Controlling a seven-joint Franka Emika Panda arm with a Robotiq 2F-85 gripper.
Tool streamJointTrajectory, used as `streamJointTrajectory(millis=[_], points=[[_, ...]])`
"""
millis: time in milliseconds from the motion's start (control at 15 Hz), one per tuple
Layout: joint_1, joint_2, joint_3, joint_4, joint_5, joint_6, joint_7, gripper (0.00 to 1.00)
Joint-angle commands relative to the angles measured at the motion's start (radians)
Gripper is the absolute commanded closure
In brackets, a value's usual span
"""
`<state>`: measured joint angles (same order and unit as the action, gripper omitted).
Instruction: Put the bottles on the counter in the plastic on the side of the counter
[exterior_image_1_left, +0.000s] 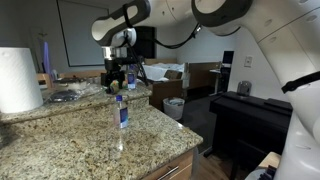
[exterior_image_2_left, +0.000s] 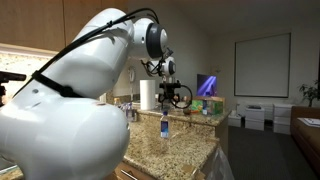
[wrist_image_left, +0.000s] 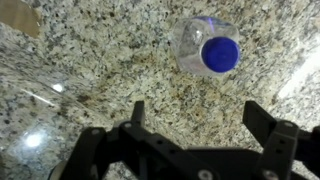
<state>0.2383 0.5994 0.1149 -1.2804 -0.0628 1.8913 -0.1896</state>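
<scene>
A small clear water bottle (exterior_image_1_left: 120, 114) (exterior_image_2_left: 164, 125) with a blue label stands upright on the speckled granite counter (exterior_image_1_left: 70, 145) (exterior_image_2_left: 185, 145). From above in the wrist view, the bottle (wrist_image_left: 200, 48) shows a blue cap and sits just beyond the gap between the fingers. My gripper (exterior_image_1_left: 117, 74) (exterior_image_2_left: 173, 96) (wrist_image_left: 200, 118) hovers above the counter behind this bottle, open, with only bare granite between its fingers. A second bottle (exterior_image_1_left: 131, 78) seems to stand close beside the gripper. The plastic-lined bin (exterior_image_1_left: 174, 106) stands on the floor past the counter's end.
A big white paper-towel roll (exterior_image_1_left: 18, 80) (exterior_image_2_left: 148, 95) stands on the counter. Black piano-like furniture (exterior_image_1_left: 250, 122) fills the floor beyond the counter's rounded edge. White drawer units (exterior_image_2_left: 262, 115) sit under a wall screen.
</scene>
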Motion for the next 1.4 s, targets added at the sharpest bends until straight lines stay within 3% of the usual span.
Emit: streamJointTrajectory(millis=[0, 333, 600, 1000, 1067, 1133, 1333], points=[[-0.013, -0.054, -0.009, -0.034, -0.008, -0.033, 0.073, 0.0], [-0.051, -0.107, 0.011, -0.085, 0.071, -0.155, 0.077, 0.0], [-0.061, -0.111, 0.031, -0.126, 0.16, -0.12, 0.076, 0.0], [-0.048, -0.114, 0.017, -0.203, 0.16, -0.077, 0.141, 0.0], [-0.048, -0.117, 0.018, -0.217, 0.161, -0.058, 0.147, 0.25], [-0.048, -0.124, 0.018, -0.234, 0.16, -0.02, 0.15, 0.27], [-0.043, -0.134, 0.016, -0.277, 0.149, 0.122, 0.159, 0.47]])
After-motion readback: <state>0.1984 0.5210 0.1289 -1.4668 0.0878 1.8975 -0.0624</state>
